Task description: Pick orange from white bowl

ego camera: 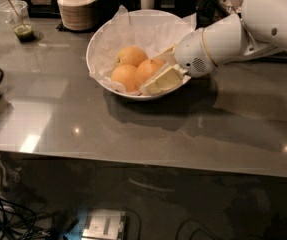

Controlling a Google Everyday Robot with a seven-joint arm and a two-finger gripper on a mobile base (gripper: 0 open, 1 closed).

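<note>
The orange [147, 69] lies in the right-hand part of the white bowl [91, 59]. It touches two more oranges, one to its left [123, 78] and one behind it [131, 55].

Handling, as judged:
- Firm, moderately heavy fruit.
- The dimpled skin gives fair friction.
- The round form can roll out of a shallow pinch.
- Hard squeezing may bruise it.

Grasp point: across the widest part, on opposite sides, clear of the neighbours.

Orientation: the body is near-spherical, so there is no usable long axis. No stem end shows, so its pointing direction cannot be told.

The claw [161, 68] is inside the bowl, reaching in from the right and close against this orange. It is still open and has not yet closed on the fruit.

Crinkled paper [143, 29] lines the bowl and may shift under the fruit. The bowl stands on the grey bench [133, 134]. A stack of beige bowls [76, 9] stands behind it on the left.
</note>
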